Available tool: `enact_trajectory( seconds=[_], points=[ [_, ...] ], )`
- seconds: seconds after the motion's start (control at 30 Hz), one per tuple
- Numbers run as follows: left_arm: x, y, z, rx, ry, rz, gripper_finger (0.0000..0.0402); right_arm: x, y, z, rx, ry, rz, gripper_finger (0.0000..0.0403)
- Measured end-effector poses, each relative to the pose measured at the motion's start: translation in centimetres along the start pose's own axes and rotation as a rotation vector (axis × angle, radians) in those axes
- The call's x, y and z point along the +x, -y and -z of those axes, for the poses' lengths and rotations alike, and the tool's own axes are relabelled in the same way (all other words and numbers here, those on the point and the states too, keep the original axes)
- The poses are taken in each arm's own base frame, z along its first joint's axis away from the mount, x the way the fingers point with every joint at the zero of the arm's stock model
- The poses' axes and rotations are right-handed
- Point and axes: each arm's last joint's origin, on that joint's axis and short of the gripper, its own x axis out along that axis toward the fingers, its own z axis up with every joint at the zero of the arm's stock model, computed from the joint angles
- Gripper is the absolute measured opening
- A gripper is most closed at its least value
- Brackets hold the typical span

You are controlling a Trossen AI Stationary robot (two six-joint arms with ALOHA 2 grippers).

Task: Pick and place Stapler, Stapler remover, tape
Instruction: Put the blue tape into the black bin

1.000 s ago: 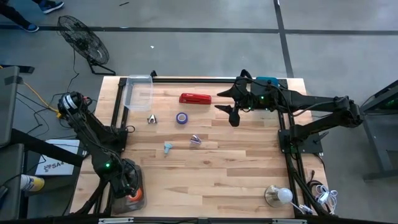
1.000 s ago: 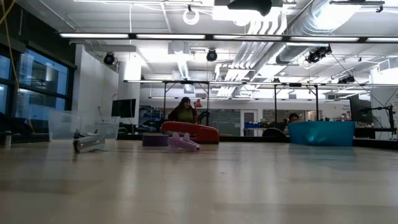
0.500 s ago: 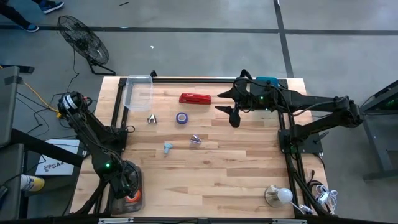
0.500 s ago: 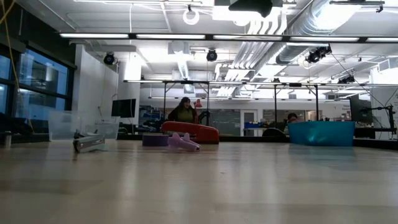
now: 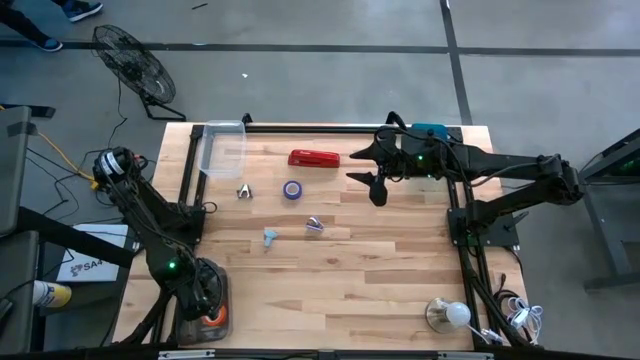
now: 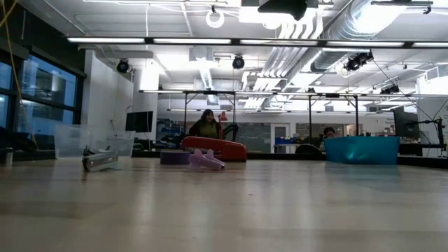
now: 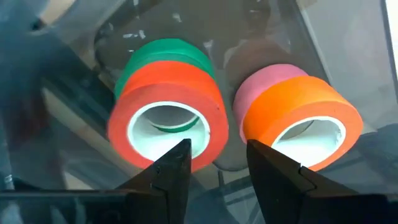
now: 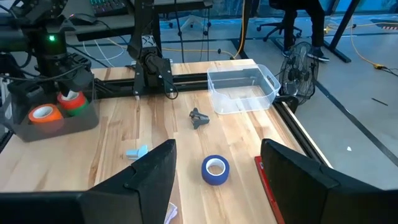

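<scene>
While both pincers gape empty | wooden table [image 5: 400, 270]: stapler [image 5: 314, 158], blue tape [image 5: 292, 190] | floor: fan [image 5: 135, 62]

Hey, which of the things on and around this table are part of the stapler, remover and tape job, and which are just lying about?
Job: stapler; purple tape roll; staple removers; stacked tape rolls.
Lying about: floor fan; lamp bulb; clear tub, perhaps a drop-off.
</scene>
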Motion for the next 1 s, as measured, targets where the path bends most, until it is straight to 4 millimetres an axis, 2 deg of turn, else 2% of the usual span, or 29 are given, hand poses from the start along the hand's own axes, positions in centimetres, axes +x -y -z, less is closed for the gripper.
enact_trajectory(
  seconds=[0.5,0.67,1.0],
  points=[
    [-3.1,0.1,-0.4,-0.072,0.174,0.065,0.0152,0.0,0.0,0.0,-0.004,-0.005,0.0,0.0227],
    [-4.1,0.9,-1.9,-0.014,0.22,0.056,0.0152,0.0,0.0,0.1,-0.004,-0.005,0.0,0.0227],
    [-5.8,3.0,-7.4,0.123,0.296,0.103,0.0152,0.0,0.0,0.1,-0.004,-0.006,0.0,0.0227]
  ],
)
